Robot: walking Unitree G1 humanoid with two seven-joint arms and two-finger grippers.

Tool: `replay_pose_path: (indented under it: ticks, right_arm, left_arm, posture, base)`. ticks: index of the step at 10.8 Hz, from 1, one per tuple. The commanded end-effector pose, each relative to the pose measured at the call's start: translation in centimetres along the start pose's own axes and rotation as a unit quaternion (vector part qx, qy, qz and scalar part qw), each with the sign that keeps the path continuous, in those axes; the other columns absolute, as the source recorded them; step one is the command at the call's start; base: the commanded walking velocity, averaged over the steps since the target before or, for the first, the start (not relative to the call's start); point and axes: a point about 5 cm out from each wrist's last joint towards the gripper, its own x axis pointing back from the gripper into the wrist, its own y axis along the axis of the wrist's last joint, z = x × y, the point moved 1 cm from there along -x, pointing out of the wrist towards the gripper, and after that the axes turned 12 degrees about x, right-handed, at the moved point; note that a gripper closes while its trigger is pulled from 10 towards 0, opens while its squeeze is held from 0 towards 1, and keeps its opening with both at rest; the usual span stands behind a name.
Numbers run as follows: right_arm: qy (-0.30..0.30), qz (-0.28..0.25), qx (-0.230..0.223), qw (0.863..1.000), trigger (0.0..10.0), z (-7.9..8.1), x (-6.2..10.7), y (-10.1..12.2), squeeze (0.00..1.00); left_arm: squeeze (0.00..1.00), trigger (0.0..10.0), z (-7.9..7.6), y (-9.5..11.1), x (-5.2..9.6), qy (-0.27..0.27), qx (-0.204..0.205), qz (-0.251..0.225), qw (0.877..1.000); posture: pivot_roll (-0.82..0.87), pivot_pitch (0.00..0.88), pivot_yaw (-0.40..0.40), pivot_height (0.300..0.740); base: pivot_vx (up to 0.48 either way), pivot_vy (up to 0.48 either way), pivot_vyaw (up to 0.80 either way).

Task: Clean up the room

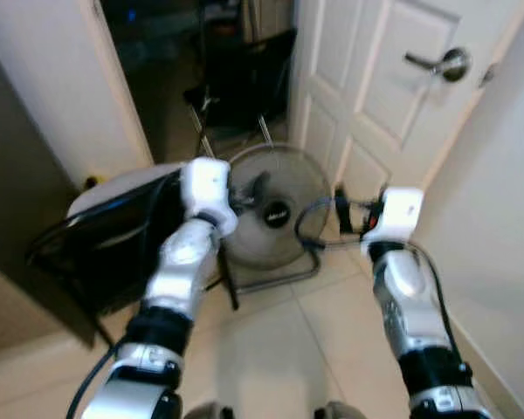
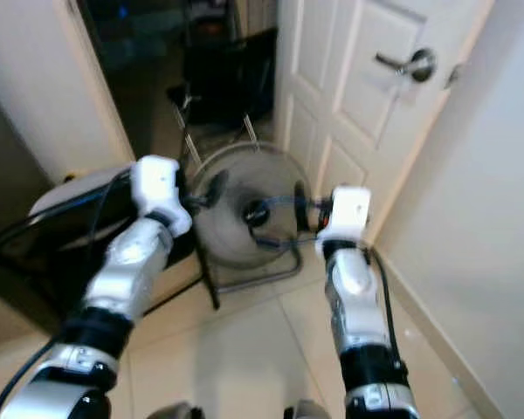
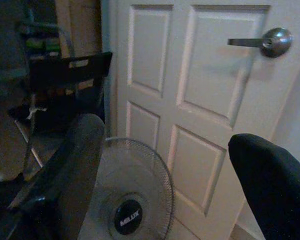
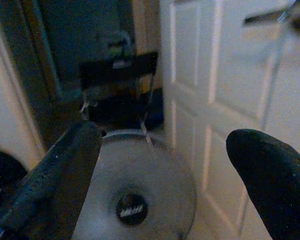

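A round grey floor fan [image 1: 275, 218] stands on the tile floor in a doorway, tilted back on its wire stand. Both my arms are raised toward it. My left gripper [image 1: 247, 189] hangs open just in front of the fan's upper left rim, with nothing between its fingers [image 3: 72, 170]. My right gripper [image 1: 343, 209] is open beside the fan's right edge, and its fingers [image 4: 270, 185] are empty as well. Left of the fan sits a black-framed chair with a pale top [image 1: 113, 236], close under my left forearm.
A white panelled door [image 1: 375, 78] with a lever handle [image 1: 441, 63] stands open behind the fan. A black folding chair [image 1: 244, 83] is in the dark room beyond. A pale wall [image 1: 498, 218] closes in on the right. Beige tile floor [image 1: 279, 349] lies before me.
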Motion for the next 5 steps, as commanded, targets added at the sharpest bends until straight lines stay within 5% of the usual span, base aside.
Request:
replay_pose_path:
  ticks: [1, 2, 4, 5]
  right_arm:
    - [-0.014, 0.020, -0.009, 1.000, 10.0, -0.6, 0.6, -1.0, 0.00]
    - [-0.025, 0.021, -0.020, 0.999, 10.0, -0.9, 0.9, -1.1, 1.00]
    - [-0.077, -0.009, 0.016, 0.997, 10.0, -3.3, 3.1, -0.7, 1.00]
    - [-0.089, -0.002, 0.021, 0.996, 10.0, -4.6, 4.3, -1.2, 0.00]
  left_arm:
    - [0.00, 10.0, 1.1, -0.8, 0.6, 0.024, -0.003, 0.015, 1.000]
    - [1.00, 10.0, 1.2, -0.3, 0.6, 0.027, 0.009, 0.001, 1.000]
    - [0.99, 10.0, 2.4, 1.2, 2.5, 0.025, -0.032, -0.044, 0.998]
    - [0.00, 10.0, 4.3, 0.7, 3.9, 0.071, -0.040, -0.040, 0.996]
  posture:
    - [-0.17, 0.000, 0.052, 0.705]
    - [-0.17, 0.000, 0.051, 0.705]
    - [-0.16, 0.000, 0.036, 0.705]
    - [-0.16, 0.000, 0.027, 0.705]
  base:
    - [0.000, 0.000, 0.00]
    - [0.000, 0.000, 0.00]
    - [0.000, 0.000, 0.00]
    - [0.000, 0.000, 0.00]
